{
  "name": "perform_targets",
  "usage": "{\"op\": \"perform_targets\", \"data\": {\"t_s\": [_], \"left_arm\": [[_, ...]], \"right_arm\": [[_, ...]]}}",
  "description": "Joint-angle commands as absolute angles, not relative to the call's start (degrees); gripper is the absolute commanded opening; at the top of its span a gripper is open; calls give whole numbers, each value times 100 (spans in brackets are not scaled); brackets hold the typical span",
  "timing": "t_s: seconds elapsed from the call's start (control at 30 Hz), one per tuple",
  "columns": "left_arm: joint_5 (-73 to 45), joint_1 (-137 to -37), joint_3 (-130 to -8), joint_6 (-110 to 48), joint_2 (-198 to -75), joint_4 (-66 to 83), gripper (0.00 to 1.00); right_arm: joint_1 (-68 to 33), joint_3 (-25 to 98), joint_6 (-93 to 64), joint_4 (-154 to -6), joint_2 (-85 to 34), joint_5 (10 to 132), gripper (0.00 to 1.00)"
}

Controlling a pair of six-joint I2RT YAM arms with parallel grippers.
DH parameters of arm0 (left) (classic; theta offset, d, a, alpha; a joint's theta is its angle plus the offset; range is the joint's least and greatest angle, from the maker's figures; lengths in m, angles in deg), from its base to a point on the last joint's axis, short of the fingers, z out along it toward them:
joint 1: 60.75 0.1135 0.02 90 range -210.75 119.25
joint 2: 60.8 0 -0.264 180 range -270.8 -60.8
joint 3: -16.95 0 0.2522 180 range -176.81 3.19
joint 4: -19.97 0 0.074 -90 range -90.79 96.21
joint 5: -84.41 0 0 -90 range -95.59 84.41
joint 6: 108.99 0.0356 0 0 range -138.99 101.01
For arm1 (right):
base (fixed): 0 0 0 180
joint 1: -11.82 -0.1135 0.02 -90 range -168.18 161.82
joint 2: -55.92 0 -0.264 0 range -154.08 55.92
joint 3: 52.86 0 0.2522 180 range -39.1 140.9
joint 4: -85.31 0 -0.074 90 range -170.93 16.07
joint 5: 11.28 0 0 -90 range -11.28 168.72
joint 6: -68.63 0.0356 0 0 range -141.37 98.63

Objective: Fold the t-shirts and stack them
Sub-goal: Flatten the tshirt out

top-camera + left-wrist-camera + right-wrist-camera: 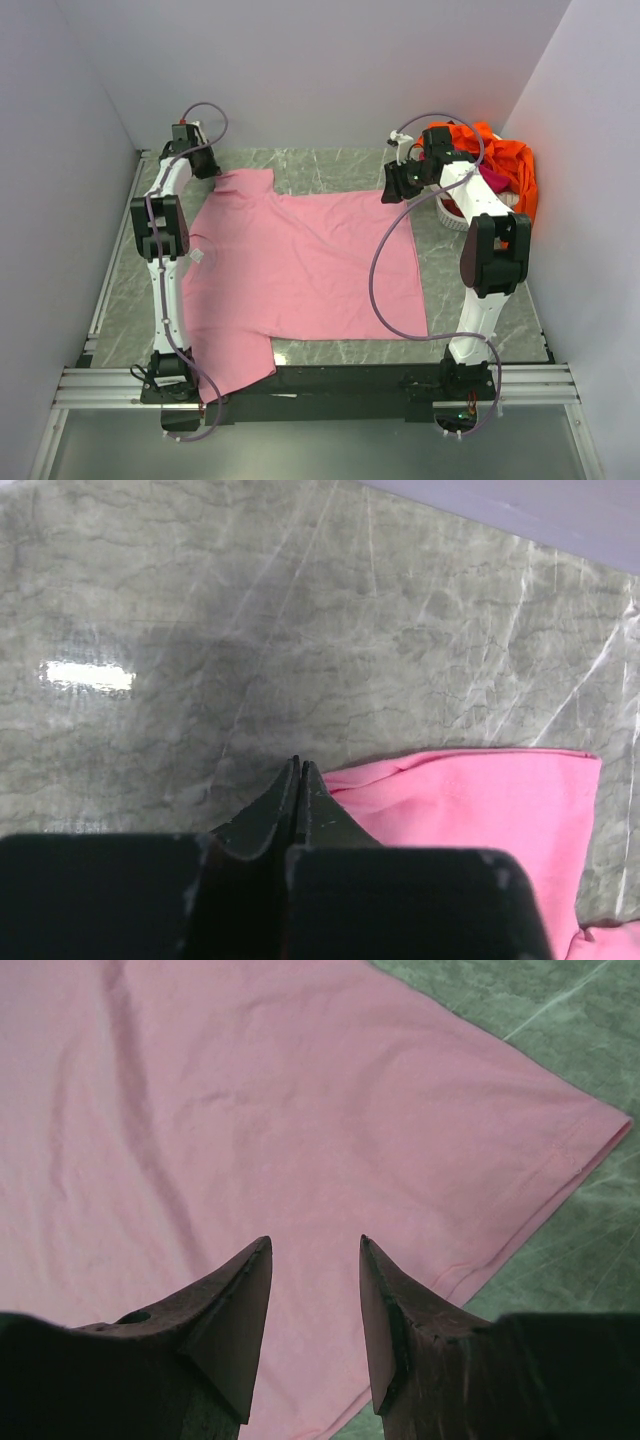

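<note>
Pink jersey cloth, thin and limp, is what the arms have to deal with: the light pink t-shirt point(300, 265) lies spread flat on the grey marbled table point(330, 165), neck to the left, hem to the right, its near sleeve drooping over the table's front edge. At the far left the left gripper point(298, 772) has its fingers pressed tight together, right at the edge of the far sleeve point(470, 810). The cloth begins at the finger's side, and I cannot tell whether any of it is nipped between the tips. Across the middle the body of the shirt is smooth, with only faint ripples. It looks light enough to lift with no effort, but so soft that it will sag and fold wherever it is unsupported, and it should slide easily on the polished top. The best holds, I judge, are the stitched edges and corners: a sleeve cuff, a shoulder seam, a hem corner. There the doubled cloth gives the fingers something to bite. At the right the right gripper point(315, 1245) hangs part open over the far hem corner, gripping nothing. Beyond it, against the right wall, the white basket point(455, 215) holds the orange shirt point(500, 160) and the magenta one point(492, 180) in a crumpled heap, neither yet folded.
</note>
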State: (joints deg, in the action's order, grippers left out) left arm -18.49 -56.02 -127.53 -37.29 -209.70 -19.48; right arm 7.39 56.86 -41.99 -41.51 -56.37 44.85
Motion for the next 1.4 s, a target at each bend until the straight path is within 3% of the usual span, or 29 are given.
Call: {"op": "perform_targets", "data": {"t_s": [0.0,0.47,0.6,0.87,1.37], "left_arm": [[-2009,-5653,-12619,-3639,-20618,-1832,0],[-2492,-5627,-11882,-3762,-19194,-416,0],[-2624,-5627,-11451,-3771,-18869,-118,0],[-2729,-5627,-10879,-3736,-18499,129,0],[-2967,-5636,-10782,-3806,-18516,270,0]], "right_arm": [[813,5775,-4202,-4120,-5350,4436,48],[909,5740,-4255,-4129,-5315,4488,47],[1006,5880,-4211,-4138,-5490,4979,48],[1094,6749,-4114,-3962,-6482,6087,48],[830,9096,-4219,-3294,-8416,6747,48]]}}
